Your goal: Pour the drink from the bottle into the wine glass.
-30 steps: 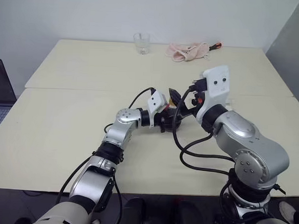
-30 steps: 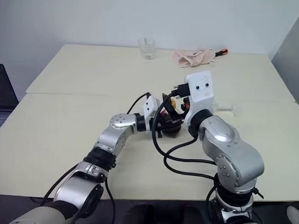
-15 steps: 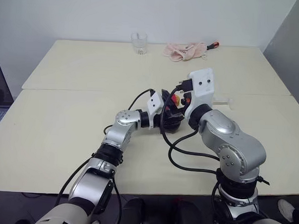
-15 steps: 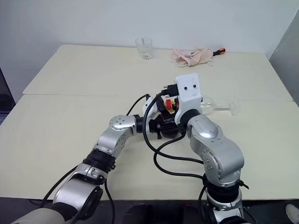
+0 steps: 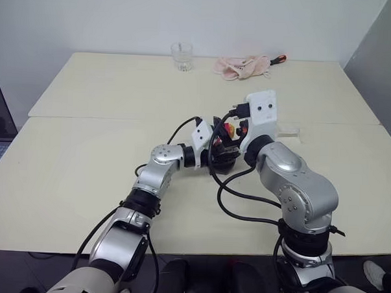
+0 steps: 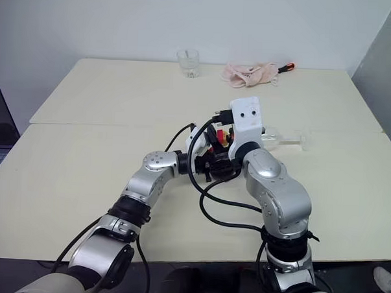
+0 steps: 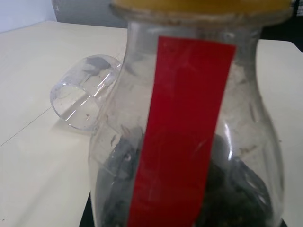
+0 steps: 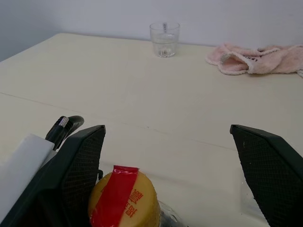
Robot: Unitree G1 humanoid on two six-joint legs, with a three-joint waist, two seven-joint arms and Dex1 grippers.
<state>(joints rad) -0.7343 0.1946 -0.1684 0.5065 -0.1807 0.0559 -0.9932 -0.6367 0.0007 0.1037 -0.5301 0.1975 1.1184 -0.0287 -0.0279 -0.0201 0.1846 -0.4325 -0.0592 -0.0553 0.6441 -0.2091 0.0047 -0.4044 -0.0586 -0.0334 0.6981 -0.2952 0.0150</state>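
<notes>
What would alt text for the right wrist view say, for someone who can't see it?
The right gripper hangs wide open over the bottle's yellow cap, which has a red strip across it. Far across the cream table stand a short clear tumbler and a crumpled pink cloth.

Clear glossy plastic bottle (smudged), matt table, soft pink cloth.

A plain office or lab room: two pale tables pushed together against bare white walls.

Two cream tables pushed together; plain white wall behind.
</notes>
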